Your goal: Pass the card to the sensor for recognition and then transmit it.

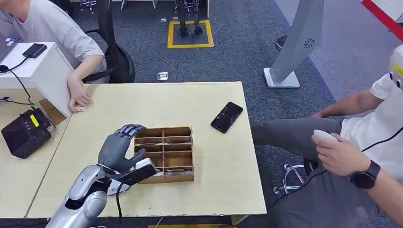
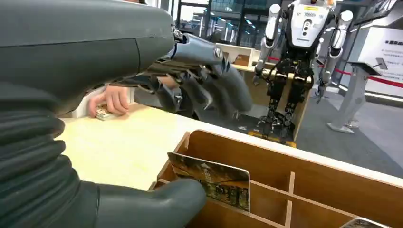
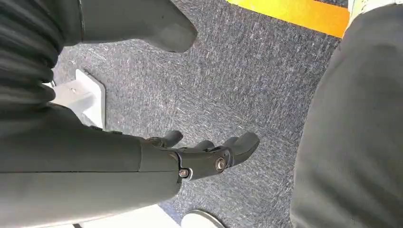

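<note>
The left robot hand (image 1: 116,149), fingers spread and empty, hovers at the box's (image 1: 166,154) left edge; the wrist view shows its thumb beside a card (image 2: 214,180). The right robot hand (image 3: 199,152) hangs open over carpet.

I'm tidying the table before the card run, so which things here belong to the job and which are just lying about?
Belongs to the job:
left hand, open beside the box
card standing in the box
wooden box with compartments
black device, possibly the sensor

Just lying about:
phone
grey stand

The head view looks down on the table (image 1: 157,102); both wrist cameras sit close behind their hands.
</note>
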`<state>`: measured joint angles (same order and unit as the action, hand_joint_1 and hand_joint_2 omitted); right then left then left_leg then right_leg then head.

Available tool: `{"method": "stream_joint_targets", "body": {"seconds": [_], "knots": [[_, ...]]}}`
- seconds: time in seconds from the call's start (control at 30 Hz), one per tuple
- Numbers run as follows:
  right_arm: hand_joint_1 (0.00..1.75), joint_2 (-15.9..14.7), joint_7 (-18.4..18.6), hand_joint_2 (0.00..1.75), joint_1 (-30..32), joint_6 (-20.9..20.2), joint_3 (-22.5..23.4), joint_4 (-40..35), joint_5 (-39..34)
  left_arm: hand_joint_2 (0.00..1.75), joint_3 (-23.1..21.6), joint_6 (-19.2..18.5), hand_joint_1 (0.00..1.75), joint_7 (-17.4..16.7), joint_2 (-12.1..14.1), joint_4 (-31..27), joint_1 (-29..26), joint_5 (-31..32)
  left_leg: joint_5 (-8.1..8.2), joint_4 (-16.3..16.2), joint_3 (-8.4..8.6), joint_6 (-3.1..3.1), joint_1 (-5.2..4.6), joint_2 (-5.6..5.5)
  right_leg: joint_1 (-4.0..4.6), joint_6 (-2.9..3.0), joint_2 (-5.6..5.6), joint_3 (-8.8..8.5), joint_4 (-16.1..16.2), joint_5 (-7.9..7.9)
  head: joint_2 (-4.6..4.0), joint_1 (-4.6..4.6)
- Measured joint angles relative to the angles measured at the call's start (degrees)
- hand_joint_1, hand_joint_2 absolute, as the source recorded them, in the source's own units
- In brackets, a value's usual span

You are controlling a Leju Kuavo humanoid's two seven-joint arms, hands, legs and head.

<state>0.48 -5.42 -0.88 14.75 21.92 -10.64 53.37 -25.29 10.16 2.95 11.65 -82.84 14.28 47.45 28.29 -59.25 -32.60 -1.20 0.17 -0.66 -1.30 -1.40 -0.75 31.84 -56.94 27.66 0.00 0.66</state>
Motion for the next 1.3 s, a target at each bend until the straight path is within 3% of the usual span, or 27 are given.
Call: {"method": "stream_joint_targets", "body": {"seconds": [0.03,0.1,0.13,0.17,0.63,0.67,0.7,0.73,1.3], "knots": [[0.0,0.0,0.0,1.75,0.0,0.0,0.09,0.0,0.0,1.75,0.02,0.0,1.75,0.0,0.0,0.0,0.0,-0.02,0.0,0.0,0.0,0.0,0.0,0.0,0.0,0.0,0.0,0.0,0.0,0.0,0.0,0.0],[0.0,0.0,0.0,1.75,0.0,0.0,0.2,0.0,0.02,1.75,0.02,0.0,1.54,0.0,0.0,0.0,0.0,-0.07,0.0,0.0,0.0,0.0,0.0,0.0,0.0,0.0,0.0,0.0,0.0,0.0,0.0,0.0],[0.0,0.0,0.0,1.75,0.0,0.0,0.24,0.0,0.02,1.75,0.02,-0.02,1.55,0.02,0.0,0.0,0.0,-0.18,0.0,0.0,0.0,0.0,0.0,0.0,0.0,0.0,0.0,0.0,0.0,0.0,0.0,0.0],[0.0,0.02,0.0,1.75,0.0,0.0,0.31,0.0,0.02,1.75,0.02,-0.04,1.75,0.06,0.0,0.0,0.0,-0.46,0.0,0.0,0.0,0.0,0.0,0.0,0.0,0.0,0.0,0.0,0.0,0.0,0.0,0.0],[0.0,0.02,0.0,1.75,0.0,0.0,0.7,0.0,0.2,1.75,0.02,-0.2,1.69,0.18,0.02,0.0,-0.02,-1.11,0.0,0.0,0.0,0.0,0.0,0.0,0.0,0.0,0.0,0.0,0.0,0.0,0.0,0.0],[0.0,0.02,0.0,1.75,0.0,0.0,0.7,0.0,0.2,1.75,0.02,-0.2,1.54,0.18,0.02,0.0,-0.02,-1.11,0.0,0.0,0.0,0.0,0.0,0.0,0.0,0.0,0.0,0.0,0.0,0.0,0.0,0.0],[0.0,0.02,0.0,1.75,0.0,0.0,0.72,0.0,0.2,1.75,0.02,-0.2,0.19,0.17,0.02,0.0,-0.02,-1.11,0.0,0.0,0.0,0.0,0.0,0.0,0.0,0.0,0.0,0.0,0.0,0.0,0.0,-0.02],[0.0,0.02,0.0,1.75,0.0,0.0,0.72,0.0,0.2,1.75,0.02,-0.2,0.0,0.17,0.02,0.0,-0.02,-1.11,0.0,0.0,0.0,0.0,0.0,0.0,0.0,0.0,0.0,-0.01,0.0,0.0,0.0,0.0],[0.0,0.02,0.0,1.75,0.01,0.17,0.9,0.0,0.74,1.75,0.04,-0.11,0.0,0.59,0.02,-0.02,-0.03,-1.81,0.0,0.0,0.0,0.0,0.0,0.0,0.0,0.0,0.0,-0.01,-0.01,0.0,0.0,0.0]]}}
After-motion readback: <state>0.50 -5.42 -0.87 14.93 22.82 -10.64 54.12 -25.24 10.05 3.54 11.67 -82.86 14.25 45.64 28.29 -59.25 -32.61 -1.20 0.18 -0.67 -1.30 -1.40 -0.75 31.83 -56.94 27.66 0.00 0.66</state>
